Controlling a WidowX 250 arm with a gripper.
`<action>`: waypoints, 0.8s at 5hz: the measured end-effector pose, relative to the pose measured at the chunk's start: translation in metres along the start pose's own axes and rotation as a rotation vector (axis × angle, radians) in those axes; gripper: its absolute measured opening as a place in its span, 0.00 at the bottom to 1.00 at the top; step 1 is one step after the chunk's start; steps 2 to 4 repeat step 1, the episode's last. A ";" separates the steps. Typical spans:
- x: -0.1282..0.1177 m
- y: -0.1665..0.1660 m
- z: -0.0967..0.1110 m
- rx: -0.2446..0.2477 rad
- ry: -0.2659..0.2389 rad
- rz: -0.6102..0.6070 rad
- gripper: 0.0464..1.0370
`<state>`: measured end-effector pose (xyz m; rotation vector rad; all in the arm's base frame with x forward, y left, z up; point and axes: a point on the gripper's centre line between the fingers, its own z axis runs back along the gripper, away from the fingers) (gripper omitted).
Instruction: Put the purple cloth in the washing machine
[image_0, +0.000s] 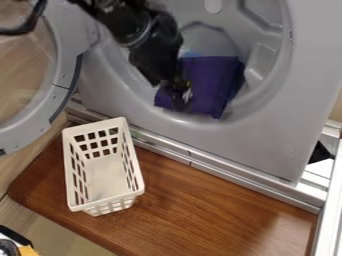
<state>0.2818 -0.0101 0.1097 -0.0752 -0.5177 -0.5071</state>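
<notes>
1 purple cloth (214, 82) inside washing machine (260, 145), presumably for loading; end effector (180, 94) at cloth's left, grip indiscernible.

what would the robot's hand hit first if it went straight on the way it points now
Most likely the purple cloth in the washer's opening, since its left part shows right at the hand. Depth is unclear, so contact can't be confirmed.

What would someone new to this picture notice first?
The deep purple cloth bunched in the grey washing machine's round opening, with the black robot arm coming down over it from the top. Next, the white slotted plastic basket on the brown wooden board below.
</notes>
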 end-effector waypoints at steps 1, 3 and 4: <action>-0.037 -0.031 -0.004 -0.075 0.122 -0.045 0.96; -0.037 -0.031 -0.004 -0.075 0.122 -0.045 0.96; -0.037 -0.031 -0.004 -0.075 0.122 -0.045 0.96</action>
